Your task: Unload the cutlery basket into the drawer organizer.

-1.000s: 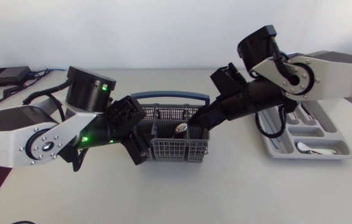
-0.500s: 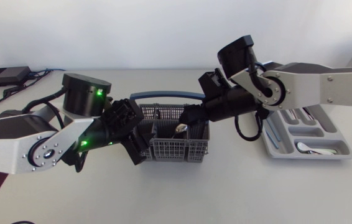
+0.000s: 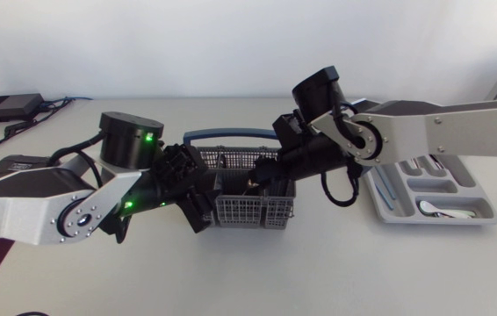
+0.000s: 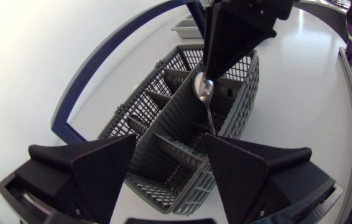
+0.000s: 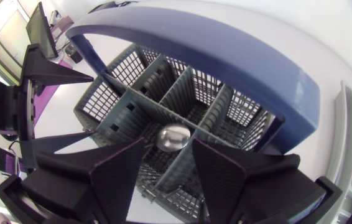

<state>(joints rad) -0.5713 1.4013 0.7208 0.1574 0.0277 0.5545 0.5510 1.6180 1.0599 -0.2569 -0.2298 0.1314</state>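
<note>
Left gripper (image 4: pixel 171 142) clamps the cutlery basket's (image 4: pixel 134 111) end; wrist views reveal a spoon (image 5: pixel 173 135) upright inside, just ahead of the right gripper's (image 5: pixel 168 143) parted jaws; the head and right wrist views show the drawer organizer (image 3: pixel 474 211).

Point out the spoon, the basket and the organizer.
spoon (image 5: pixel 172 137), right wrist view, its bowl.
basket (image 3: pixel 253 211), head view, front wall.
organizer (image 3: pixel 442 220), head view, near rim.

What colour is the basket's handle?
The handle is blue, clearest in the right wrist view.
</note>
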